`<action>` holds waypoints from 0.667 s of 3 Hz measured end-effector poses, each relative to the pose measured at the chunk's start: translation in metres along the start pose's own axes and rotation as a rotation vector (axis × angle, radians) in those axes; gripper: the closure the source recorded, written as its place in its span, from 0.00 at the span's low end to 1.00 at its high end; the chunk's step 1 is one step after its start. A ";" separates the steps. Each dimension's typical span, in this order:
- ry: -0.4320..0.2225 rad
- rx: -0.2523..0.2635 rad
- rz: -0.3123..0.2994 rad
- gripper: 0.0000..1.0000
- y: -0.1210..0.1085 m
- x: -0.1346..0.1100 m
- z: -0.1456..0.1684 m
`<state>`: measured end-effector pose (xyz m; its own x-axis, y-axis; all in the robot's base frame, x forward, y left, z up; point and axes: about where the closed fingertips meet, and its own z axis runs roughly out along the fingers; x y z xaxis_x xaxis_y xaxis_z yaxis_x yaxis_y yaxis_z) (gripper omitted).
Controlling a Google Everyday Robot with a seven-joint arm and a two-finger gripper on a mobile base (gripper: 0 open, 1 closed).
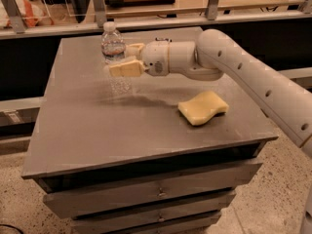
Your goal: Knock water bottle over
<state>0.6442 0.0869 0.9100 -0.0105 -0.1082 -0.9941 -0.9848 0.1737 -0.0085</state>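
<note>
You face a grey table [97, 130] with a flat, dull top and drawer fronts [146, 191] beneath; it stands on a speckled floor [14, 204]; behind it a rail with metal posts [213, 1] crosses the room. Count one water bottle [113, 45], one yellow sponge [202, 107] and one white arm [253, 77]. The gripper [119, 59] hangs above the table; its fingers [126, 68] are about half open and closing; the water bottle stands upright at their tips, the near finger crossing in front of it, the far one just beside it; you cannot tell whether they touch; the sponge lies well apart, back past the wrist and nearer you.
</note>
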 end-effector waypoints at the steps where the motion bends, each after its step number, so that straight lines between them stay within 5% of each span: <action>1: 0.014 -0.008 0.006 0.64 -0.001 -0.001 0.006; 2: 0.125 -0.037 -0.051 0.87 0.004 -0.024 0.012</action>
<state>0.6428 0.1020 0.9323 0.0207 -0.2374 -0.9712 -0.9903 0.1285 -0.0525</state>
